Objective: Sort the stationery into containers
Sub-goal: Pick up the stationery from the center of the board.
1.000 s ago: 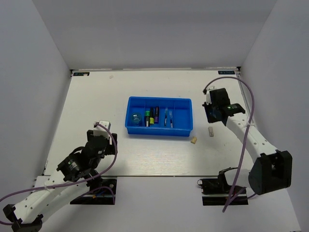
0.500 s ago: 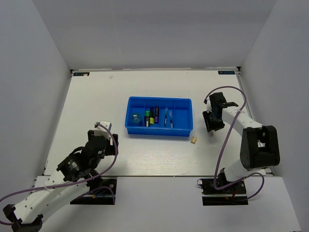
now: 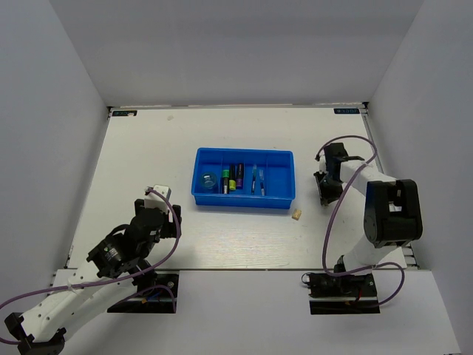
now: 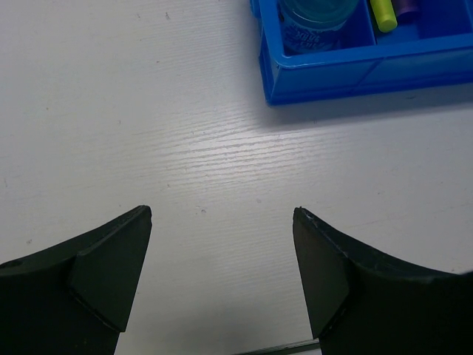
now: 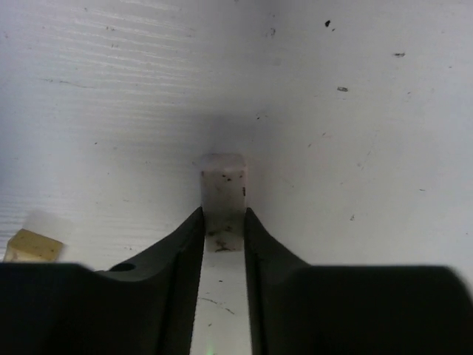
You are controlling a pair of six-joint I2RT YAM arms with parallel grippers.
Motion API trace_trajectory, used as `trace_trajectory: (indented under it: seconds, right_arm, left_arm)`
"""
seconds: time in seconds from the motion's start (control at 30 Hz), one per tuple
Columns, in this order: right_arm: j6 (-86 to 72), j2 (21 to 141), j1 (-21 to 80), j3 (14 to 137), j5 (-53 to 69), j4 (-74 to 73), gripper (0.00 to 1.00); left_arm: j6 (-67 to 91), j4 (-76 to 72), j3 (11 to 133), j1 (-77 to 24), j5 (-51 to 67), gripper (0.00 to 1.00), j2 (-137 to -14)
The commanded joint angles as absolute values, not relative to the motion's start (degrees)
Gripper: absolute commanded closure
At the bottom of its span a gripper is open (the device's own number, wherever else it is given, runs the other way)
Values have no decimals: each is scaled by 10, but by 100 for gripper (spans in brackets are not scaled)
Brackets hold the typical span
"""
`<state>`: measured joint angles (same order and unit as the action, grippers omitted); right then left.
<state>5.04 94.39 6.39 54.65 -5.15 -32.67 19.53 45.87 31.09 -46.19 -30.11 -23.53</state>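
Note:
The blue tray (image 3: 244, 203) sits mid-table and holds the bluish round piece (image 3: 208, 180), the yellow-black highlighter (image 3: 232, 177), the purple-black marker (image 3: 239, 177), a thin green pen (image 3: 225, 180) and blue pens (image 3: 257, 180). A beige eraser (image 3: 296, 214) lies on the table right of the tray and shows in the right wrist view (image 5: 31, 245). My right gripper (image 5: 223, 211) is down on the table, shut on the white eraser (image 5: 223, 185); in the top view it (image 3: 325, 196) covers the eraser. My left gripper (image 4: 222, 214) is open and empty, near the tray's left corner (image 4: 310, 78).
White walls enclose the table on three sides. The right arm's cable (image 3: 347, 140) loops above its wrist. The left arm (image 3: 126, 248) rests at the near left.
My right arm has folded down and in toward the white eraser, and its fingers now close on it. The left arm has not moved.

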Motion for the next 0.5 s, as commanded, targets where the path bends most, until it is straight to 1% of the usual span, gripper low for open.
trace_trajectory:
  seconds: [0.0, 0.03, 0.1, 0.17, 0.2, 0.23, 0.27, 0.33, 0.4, 0.47]
  right_arm:
    - [51, 955, 50, 557, -21, -326, 75]
    - [51, 955, 47, 556, -19, -334, 87]
    - [53, 941, 40, 559, -6, -338, 100]
    - [57, 908, 40, 562, 33, -352, 100]
    - [61, 864, 43, 563, 72, -357, 100]
    - [66, 848, 43, 576, 91, -363, 100]
    - [74, 806, 47, 582, 143, -379, 100]
    - [75, 786, 47, 609, 227, -384, 100]
    - [69, 767, 52, 623, 260, -381, 100]
    - [45, 777, 56, 647, 293, -374, 100]
  left_arm:
    - [192, 454, 318, -460, -296, 13, -233]
    - [192, 453, 316, -460, -295, 13, -235]
    - [192, 453, 316, -460, -294, 14, -231]
    - [192, 452, 316, -460, -294, 14, -234]
    - [192, 452, 316, -461, -295, 14, -234]
    - [192, 452, 317, -460, -295, 14, -236]
    - [191, 449, 316, -461, -294, 14, -236]
    - [191, 450, 316, -460, -294, 14, -241]
    - [192, 449, 316, -460, -294, 14, -238]
    - [191, 450, 316, -460, -294, 14, -240]
